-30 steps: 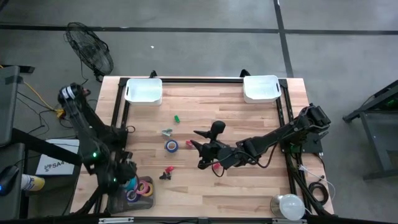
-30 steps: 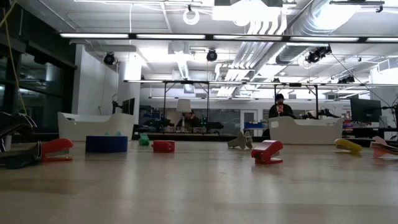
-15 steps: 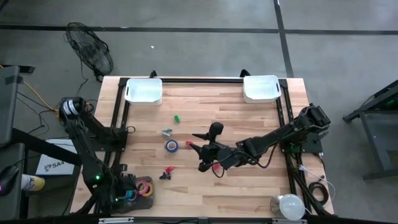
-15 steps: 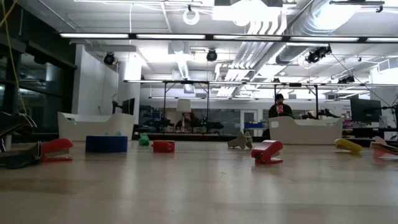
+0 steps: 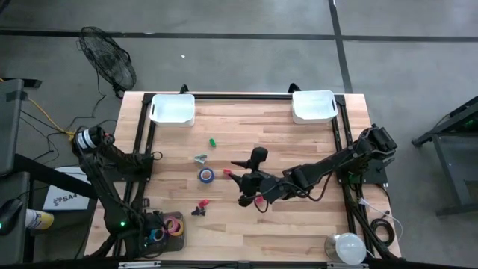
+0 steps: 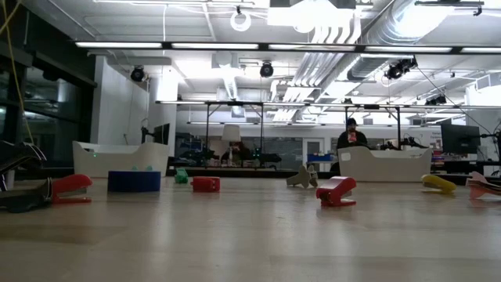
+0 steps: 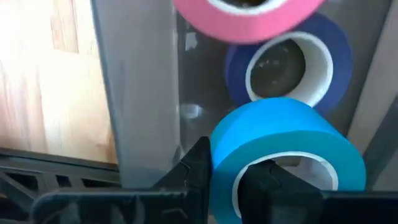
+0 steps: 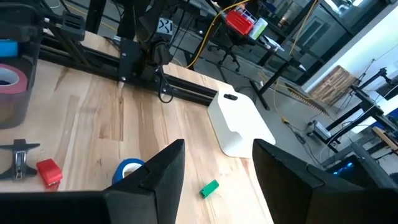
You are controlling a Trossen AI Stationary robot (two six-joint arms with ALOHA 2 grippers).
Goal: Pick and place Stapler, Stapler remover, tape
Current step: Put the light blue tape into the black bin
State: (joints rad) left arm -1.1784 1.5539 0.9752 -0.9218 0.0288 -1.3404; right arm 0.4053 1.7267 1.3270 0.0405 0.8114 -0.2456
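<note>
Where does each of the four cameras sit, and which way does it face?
High: overhead, straight down; both arms, left gripper, right gripper.
Low: table height, facing the room; red stapler.
Left wrist: faces the light blue tape roll.
Right wrist: over the table toward a white bin, also the high view's.

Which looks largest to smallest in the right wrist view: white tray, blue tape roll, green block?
1. White tray, clearly largest.
2. Blue tape roll, partly hidden behind a finger.
3. Green block, smallest.
The roll lies nearer the camera than the tray, so true sizes stay unsure.
</note>
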